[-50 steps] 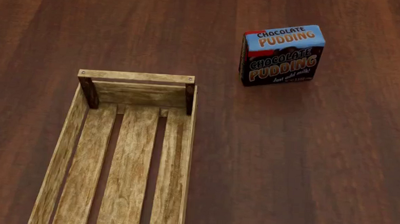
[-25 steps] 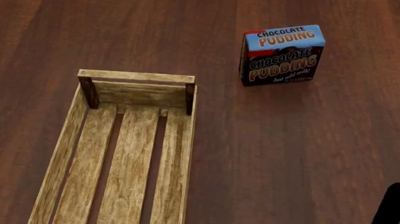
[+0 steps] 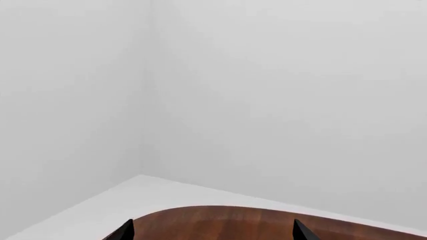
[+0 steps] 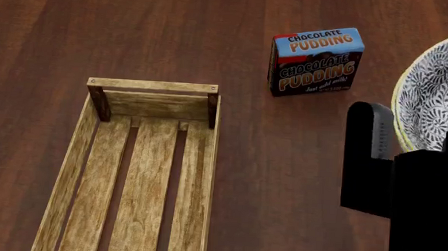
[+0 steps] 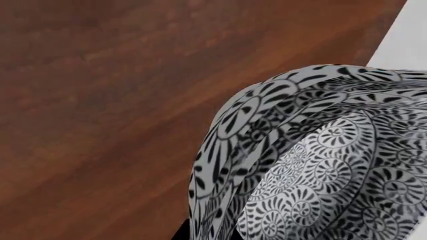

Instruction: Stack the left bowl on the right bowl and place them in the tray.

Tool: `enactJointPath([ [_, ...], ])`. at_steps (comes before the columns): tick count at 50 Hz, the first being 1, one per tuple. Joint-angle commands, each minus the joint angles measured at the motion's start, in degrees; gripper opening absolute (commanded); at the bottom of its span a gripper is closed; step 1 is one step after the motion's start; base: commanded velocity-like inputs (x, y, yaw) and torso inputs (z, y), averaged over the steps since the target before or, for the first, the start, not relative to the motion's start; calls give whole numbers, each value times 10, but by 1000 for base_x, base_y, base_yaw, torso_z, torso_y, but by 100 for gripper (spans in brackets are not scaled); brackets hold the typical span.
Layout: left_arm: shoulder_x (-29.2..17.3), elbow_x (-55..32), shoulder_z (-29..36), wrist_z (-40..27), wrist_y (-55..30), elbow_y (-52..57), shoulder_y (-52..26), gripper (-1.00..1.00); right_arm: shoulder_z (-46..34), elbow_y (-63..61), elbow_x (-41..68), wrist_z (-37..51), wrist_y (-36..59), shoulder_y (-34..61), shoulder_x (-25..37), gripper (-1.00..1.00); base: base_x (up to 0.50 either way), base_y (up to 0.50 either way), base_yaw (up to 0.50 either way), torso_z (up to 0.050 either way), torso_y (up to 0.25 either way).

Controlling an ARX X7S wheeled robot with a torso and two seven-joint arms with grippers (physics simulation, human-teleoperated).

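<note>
Nearest, at the right of the head view, the black right gripper (image 4: pixel 410 164) rises w/ one tall finger (image 4: pixel 370 139) showing on the left side of the bowl rim; the other side is hidden behind the dark arm body. It looks clamped on the rim of the patterned grey-and-white ceramic bowls (image 4: pixel 440 96), but the far finger isn't visible, so I can't tell for sure whether it's holding. In the right wrist view the bowls (image 5: pixel 313 160) fill the lower right: two nested walls show, so the stack seems already made, w/ a yellowish outer edge in the head view.

Handling, as a guess: glazed ceramic, so stiff, fairly heavy, slick and chippable. A rim pinch is the only real hold; keep the stack level, or the inner bowl may slide.

Left of that, the long light-wood slatted tray (image 4: pixel 68 169) w/ low plank sides and dark corner posts lies near-left, well apart from the bowls, nothing in it. Bowls are at the right edge, not yet over it.

Farther back, the blue-and-brown chocolate pudding box (image 4: pixel 316 61) stands upright on the dark wooden table (image 4: pixel 282 192), between tray and bowls.

Left gripper (image 3: pixel 210 232): only two black tips show, spread wide, nothing between.
</note>
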Motion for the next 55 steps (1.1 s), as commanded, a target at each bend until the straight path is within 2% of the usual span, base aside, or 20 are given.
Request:
enactJointPath([
  [1,0,9,2,-4,4,0,4,100,-4,14,-230,-183,-48,18,-44,-100,0,0,0,0,0],
  [8,0,9,0,-6,3,0,4,100,1,60,-300,-238,-114,13,-70,-100,0,0,0,0,0],
  [10,0,8,-1,-5,2,0,3,100,-3,77,-328,-246,-159,12,-79,-100,0,0,0,0,0],
  [16,0,-6,-10,5,-1,0,-4,100,24,149,-364,-250,-265,-16,-106,-100,0,0,0,0,2],
  [23,0,-5,-8,4,0,0,-2,100,62,208,-374,-253,-343,-44,-134,-100,0,0,0,0,0],
  [30,0,-5,-8,3,-1,0,0,100,86,245,-375,-257,-379,-62,-153,-100,0,0,0,0,1],
  [35,0,-11,-12,6,-2,0,-3,100,137,270,-366,-248,-437,-87,-194,-100,0,0,0,0,2],
  [55,0,1,-11,-4,-1,0,2,100,183,244,-364,-229,-482,-116,-227,-100,0,0,0,1,1],
])
